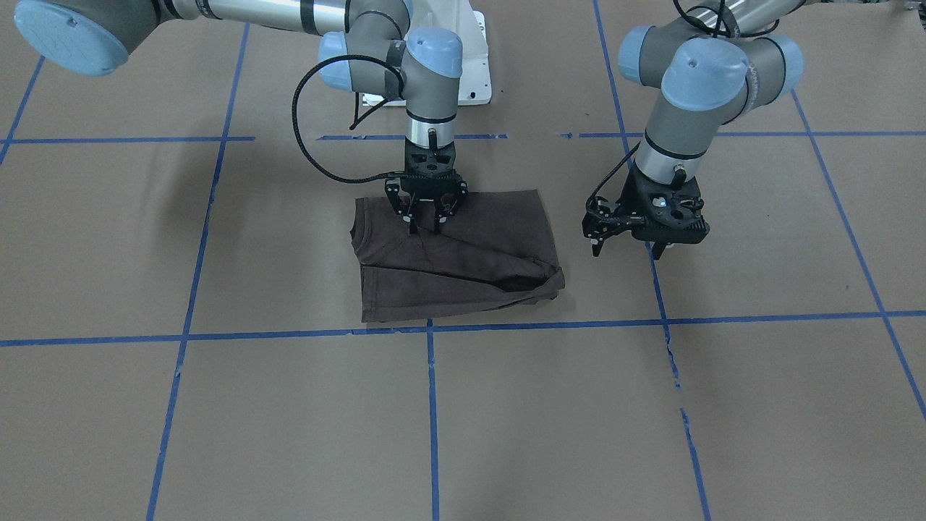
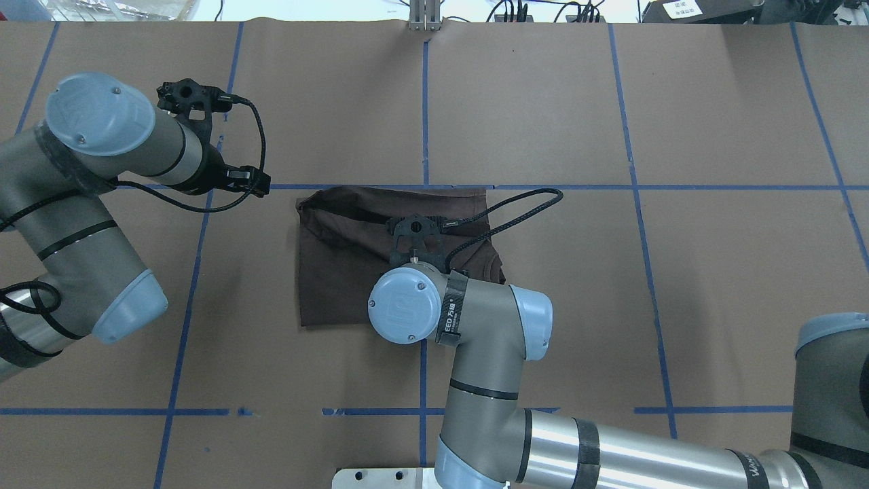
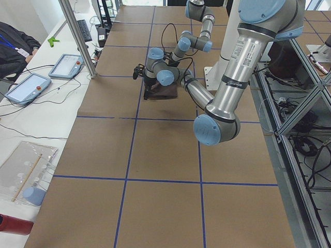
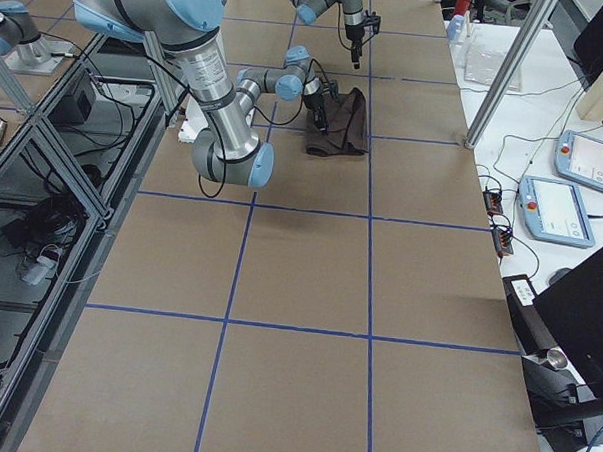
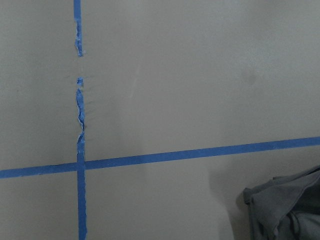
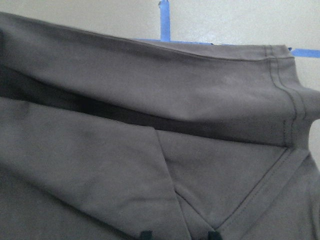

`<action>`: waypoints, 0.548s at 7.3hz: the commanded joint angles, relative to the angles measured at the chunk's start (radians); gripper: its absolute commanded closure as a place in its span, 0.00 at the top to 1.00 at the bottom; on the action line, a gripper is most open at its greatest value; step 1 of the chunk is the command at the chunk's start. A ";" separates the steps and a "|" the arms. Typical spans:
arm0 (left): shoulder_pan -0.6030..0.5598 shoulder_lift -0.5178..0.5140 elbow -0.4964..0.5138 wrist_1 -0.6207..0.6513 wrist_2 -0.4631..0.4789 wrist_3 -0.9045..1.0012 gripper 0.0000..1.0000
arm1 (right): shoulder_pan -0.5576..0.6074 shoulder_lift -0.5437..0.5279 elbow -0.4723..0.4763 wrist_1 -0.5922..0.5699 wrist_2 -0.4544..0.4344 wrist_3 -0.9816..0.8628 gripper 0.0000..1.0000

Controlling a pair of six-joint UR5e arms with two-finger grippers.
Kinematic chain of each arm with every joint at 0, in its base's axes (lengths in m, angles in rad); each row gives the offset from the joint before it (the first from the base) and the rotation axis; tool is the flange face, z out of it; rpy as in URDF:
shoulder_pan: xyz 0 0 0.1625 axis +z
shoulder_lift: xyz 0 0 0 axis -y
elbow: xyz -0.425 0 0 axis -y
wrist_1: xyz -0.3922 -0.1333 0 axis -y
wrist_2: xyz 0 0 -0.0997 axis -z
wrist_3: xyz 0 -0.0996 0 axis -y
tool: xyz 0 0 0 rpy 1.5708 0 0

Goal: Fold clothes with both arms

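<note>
The dark brown T-shirt (image 1: pixel 463 250) lies folded into a rough rectangle on the brown paper, mid-table (image 2: pixel 339 258). My right gripper (image 1: pixel 425 226) slants down onto its rear half. The fingers stand slightly apart, their tips resting on the cloth near a diagonal fold. The right wrist view is filled with layered shirt (image 6: pixel 150 100), with two dark fingertips (image 6: pixel 145 233) apart at the bottom edge. My left gripper (image 1: pixel 628 250) hangs open well above bare paper, beside the shirt and holding nothing. The left wrist view catches only a shirt corner (image 5: pixel 287 210).
Blue tape lines (image 1: pixel 431 405) grid the paper-covered table. The white base pedestal (image 1: pixel 474 72) stands behind the shirt. Off the table's far side are a metal post (image 3: pixel 77 39), two tablets (image 3: pixel 64 66) and a person's sleeve (image 3: pixel 18 39).
</note>
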 commanded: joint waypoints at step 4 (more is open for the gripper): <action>0.000 0.000 0.000 0.000 0.000 0.001 1.00 | 0.001 -0.004 -0.002 0.002 -0.003 0.009 0.00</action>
